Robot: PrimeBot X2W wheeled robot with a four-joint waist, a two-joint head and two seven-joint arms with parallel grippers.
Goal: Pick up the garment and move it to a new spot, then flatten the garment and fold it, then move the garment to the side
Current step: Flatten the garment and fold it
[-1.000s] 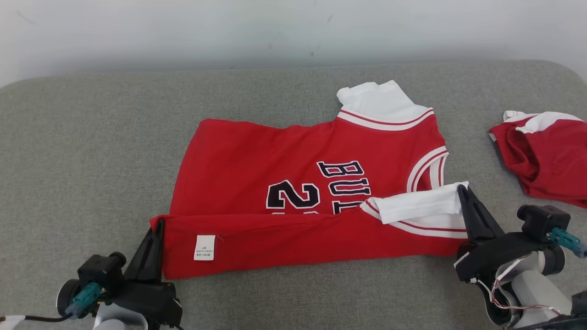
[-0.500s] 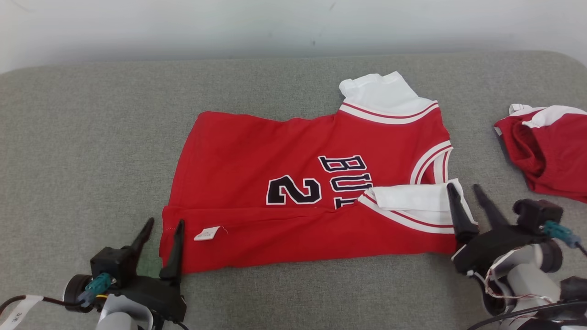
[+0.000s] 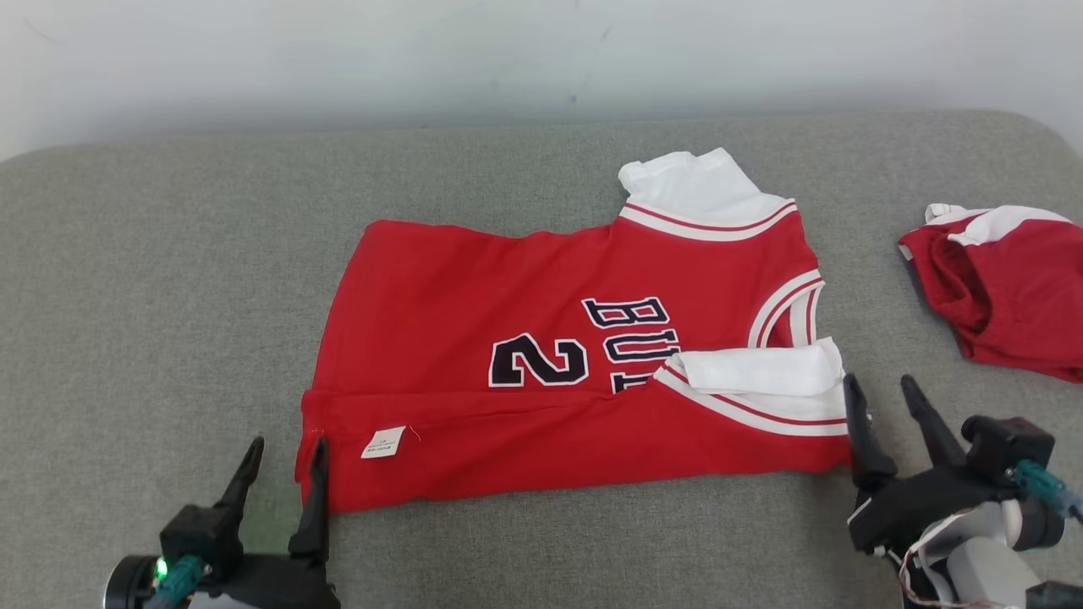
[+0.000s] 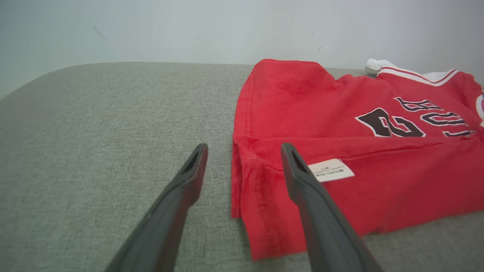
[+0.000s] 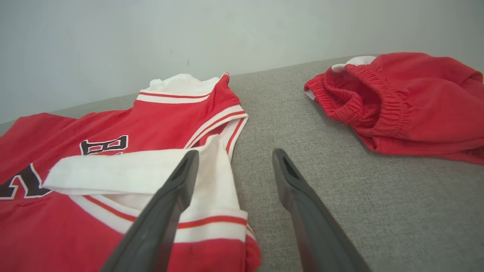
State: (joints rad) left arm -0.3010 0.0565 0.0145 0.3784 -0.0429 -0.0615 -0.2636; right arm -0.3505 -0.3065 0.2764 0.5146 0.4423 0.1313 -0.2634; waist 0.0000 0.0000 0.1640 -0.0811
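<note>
Left pincer (image 3: 288,441) and right pincer (image 3: 878,381) gaped wide, empty, one at each end of the jersey (image 3: 541,338) lying crosswise.

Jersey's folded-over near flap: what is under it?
The flap lies on the front of the jersey, cutting off its black lettering beside the 2. Anything further beneath is covered.

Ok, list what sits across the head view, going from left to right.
left gripper → red jersey, lying flat with its near edge folded over → right gripper → red shorts, crumpled at the right edge
</note>
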